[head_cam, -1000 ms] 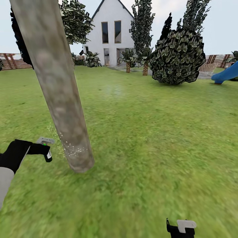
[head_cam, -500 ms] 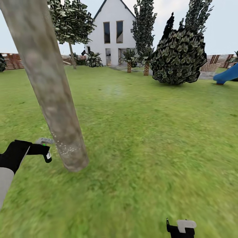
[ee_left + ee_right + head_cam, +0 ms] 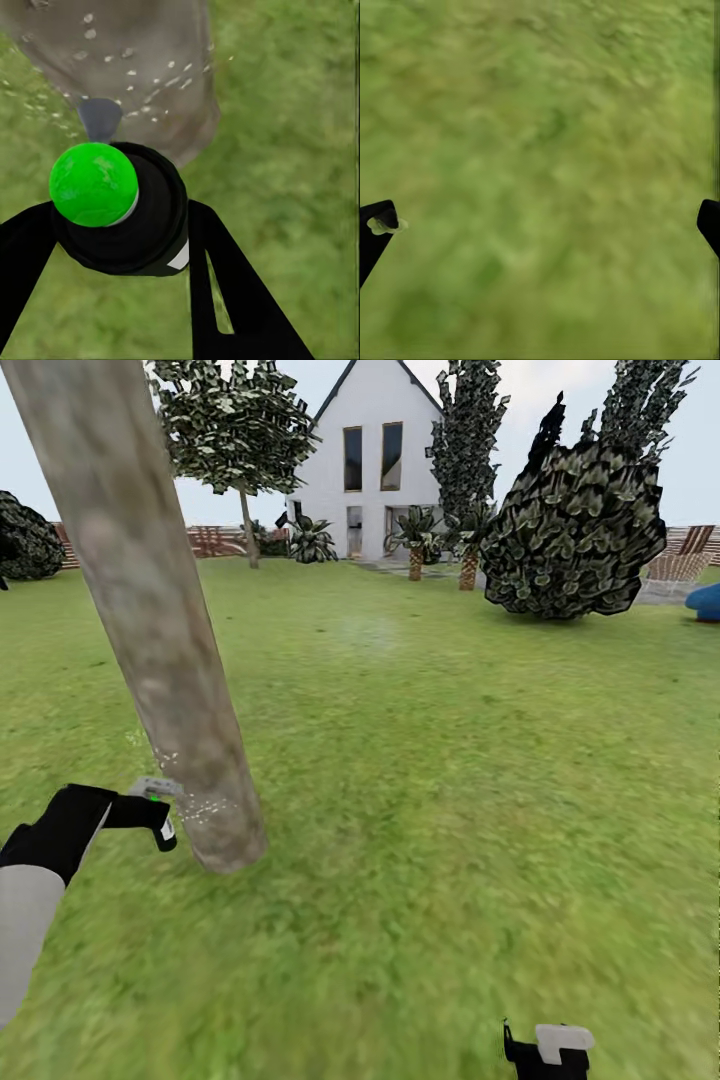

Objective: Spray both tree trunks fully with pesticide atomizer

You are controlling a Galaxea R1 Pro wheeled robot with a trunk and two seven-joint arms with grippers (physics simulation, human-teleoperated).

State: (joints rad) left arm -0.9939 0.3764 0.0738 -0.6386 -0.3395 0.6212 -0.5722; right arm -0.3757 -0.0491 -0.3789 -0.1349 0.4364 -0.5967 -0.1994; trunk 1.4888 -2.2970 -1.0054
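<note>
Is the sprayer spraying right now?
Yes: white droplets fleck the tree trunk just beyond the atomizer held in the left gripper.

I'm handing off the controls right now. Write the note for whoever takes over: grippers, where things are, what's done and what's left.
Left gripper: shut on the pesticide atomizer, nozzle aimed at the base of the near tree trunk.
Right gripper: open, nothing between its fingers, hanging over the lawn.
Done: atomizer picked up; white spray droplets speckle the lowest part of this trunk.
Left: the trunk above the droplets looks unsprayed, so work upward and around it. A second leafy tree stands far back near the white house; whether it is the other target I cannot tell.
</note>
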